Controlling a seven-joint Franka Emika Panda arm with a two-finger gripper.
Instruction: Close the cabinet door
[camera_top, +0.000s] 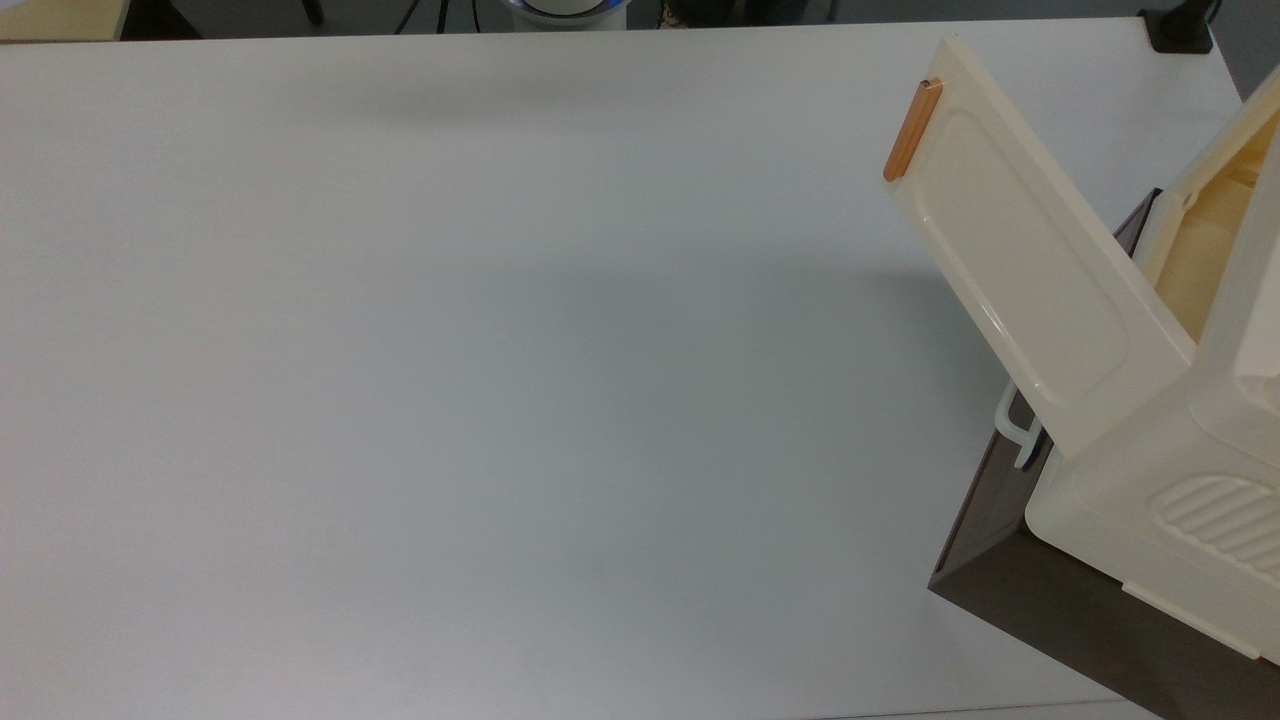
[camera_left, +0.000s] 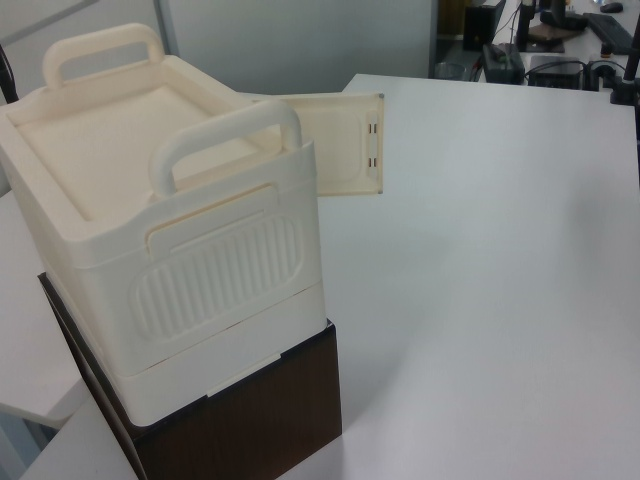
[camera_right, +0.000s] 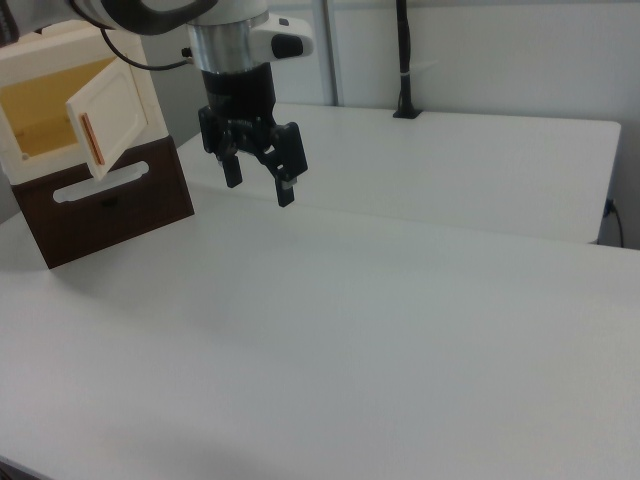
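Claw (camera_right: 258, 182) hangs above the white desk (camera_top: 450, 380), fingers spread, gripping nothing, apart from the cream cabinet (camera_left: 170, 240). Cabinet door (camera_top: 1020, 260) stands swung open from the cabinet front, its orange handle (camera_top: 912, 130) at the free edge.

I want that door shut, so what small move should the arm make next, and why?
Probably carry the end effector toward the right view's left, to the door. The door stands wide open, its handle on the free edge, and the open end effector hangs above the table, apart from it.
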